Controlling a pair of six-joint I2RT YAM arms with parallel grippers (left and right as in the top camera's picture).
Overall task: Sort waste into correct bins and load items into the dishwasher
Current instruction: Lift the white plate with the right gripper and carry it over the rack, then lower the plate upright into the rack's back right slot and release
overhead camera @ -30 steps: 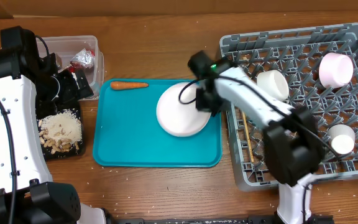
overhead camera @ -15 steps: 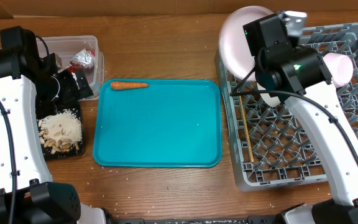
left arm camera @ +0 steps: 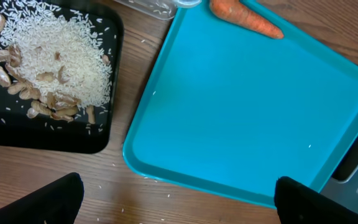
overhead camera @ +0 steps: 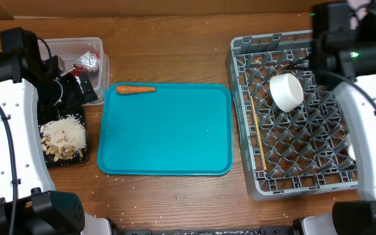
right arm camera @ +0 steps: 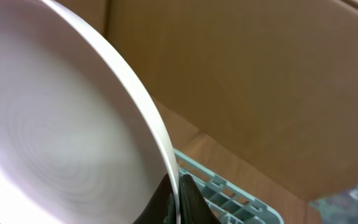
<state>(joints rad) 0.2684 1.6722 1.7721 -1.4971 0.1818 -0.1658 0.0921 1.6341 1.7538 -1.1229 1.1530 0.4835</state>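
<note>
Right gripper (right arm camera: 178,194) has swung to one o'clock of the dish rack (overhead camera: 305,176); only my wrist view shows it pinching the white plate (right arm camera: 55,124). Left gripper (left arm camera: 182,202) gapes.

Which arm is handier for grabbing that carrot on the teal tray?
Left. The left hand is open and empty, beside the teal tray near the carrot. The right hand grips a white plate up by the dish rack.
</note>
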